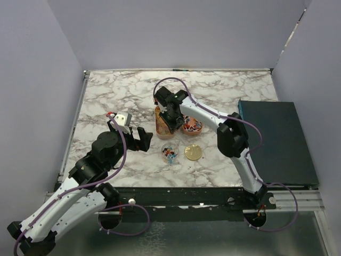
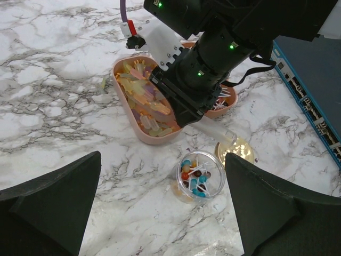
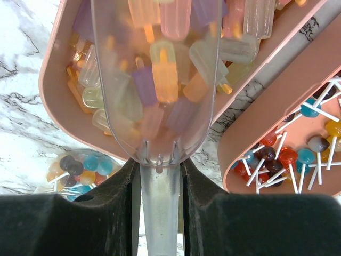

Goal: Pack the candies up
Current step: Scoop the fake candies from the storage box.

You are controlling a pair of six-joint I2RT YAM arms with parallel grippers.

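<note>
1. A clear plastic scoop (image 3: 160,80) is gripped by its narrow handle, which is pinched from both sides between the black fingers (image 3: 125,202) of the right gripper (image 3: 160,181). The bowl is thereby kept pointing straight ahead of the wrist.
2. The bowl is lowered into a pink oval tray (image 3: 53,106) heaped with pastel ice-lolly-shaped candies (image 2: 144,101). Several are seen through the bowl's wall, though it cannot be told for certain that they lie inside it and not beneath it.
3. A second pink oval tray (image 3: 250,141) is set just beside the first and is filled with round lollipops on white sticks (image 3: 287,157). The two kinds are thus kept apart for scooping.
4. A small clear round jar (image 1: 170,152) is stood in front of the trays, nearer the arm bases, and is partly filled with lollipops. A round gold lid (image 1: 193,152) is laid flat just beside it on the marble-patterned table (image 1: 106,96), so the mouth is left open for filling.
5. The left gripper (image 1: 139,137) is spread wide with nothing between its fingers and is held above the table near the jar. It is judged to be kept there ready to steady the jar or take up the lid.
6. The step in hand is judged to be the scooping of pastel candies, to be followed by a carry to the jar.
7. A spill is thought likely at the pour, since the jar's mouth looks no wider than the scoop's bowl.
</note>
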